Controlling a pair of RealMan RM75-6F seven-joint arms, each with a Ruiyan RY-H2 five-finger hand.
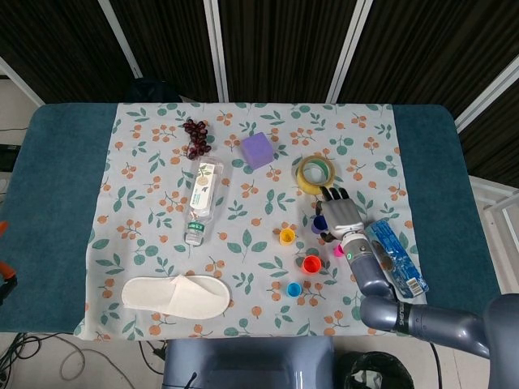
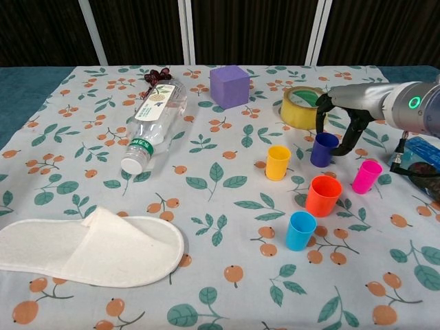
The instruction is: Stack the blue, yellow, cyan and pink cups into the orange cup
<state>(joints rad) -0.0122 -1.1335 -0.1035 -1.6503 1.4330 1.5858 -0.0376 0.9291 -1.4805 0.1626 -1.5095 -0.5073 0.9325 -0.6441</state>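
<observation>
The dark blue cup (image 2: 323, 149) (image 1: 319, 224) stands upright near the tape roll. My right hand (image 2: 346, 118) (image 1: 342, 212) hovers over it, thumb on its right side and fingers (image 2: 357, 139) curved down on its left. A gap still shows, so nothing is held. In front stand the yellow cup (image 2: 278, 162) (image 1: 286, 236), the orange cup (image 2: 324, 195) (image 1: 311, 262), the cyan cup (image 2: 300, 230) (image 1: 293, 288) and the pink cup (image 2: 366, 176) (image 1: 338, 250), all upright and apart. The head view shows part of my left hand at the left edge.
A yellow tape roll (image 2: 300, 106) lies just behind the hand, a purple cube (image 2: 229, 86) further left. A plastic bottle (image 2: 155, 122) lies on its side, grapes (image 2: 158, 74) behind it. A white slipper (image 2: 89, 247) is front left, a blue packet (image 2: 419, 157) at the right edge.
</observation>
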